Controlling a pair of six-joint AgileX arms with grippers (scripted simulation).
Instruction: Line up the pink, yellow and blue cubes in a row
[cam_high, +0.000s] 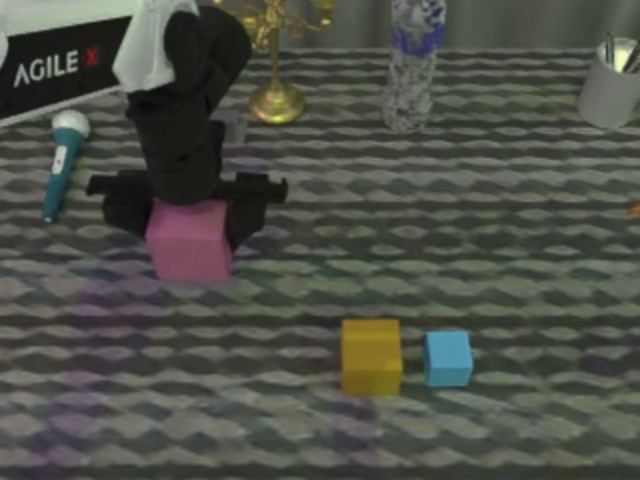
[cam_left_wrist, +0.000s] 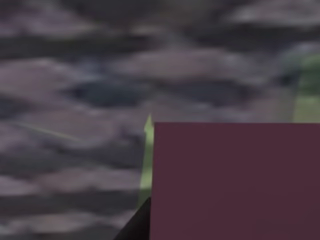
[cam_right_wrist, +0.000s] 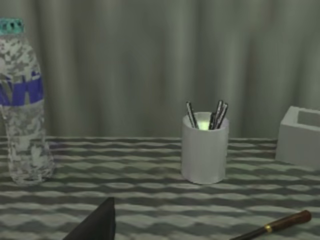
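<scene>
Patterned grey surface carries the yellow cube and blue cube side by side near the front. The left gripper straddles the pink cube far left, seemingly clamped on it. Slippage in transit could knock the pair askew.

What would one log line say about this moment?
left gripper: around pink cube, far left | yellow cube beside blue cube, apart | right arm: out of top view

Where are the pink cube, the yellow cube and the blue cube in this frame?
pink cube (cam_high: 189, 240): top view, its upper face, below the left gripper (cam_high: 188, 205).
yellow cube (cam_high: 371, 355): top view, middle of its top face.
blue cube (cam_high: 448, 358): top view, middle of its top face.
</scene>
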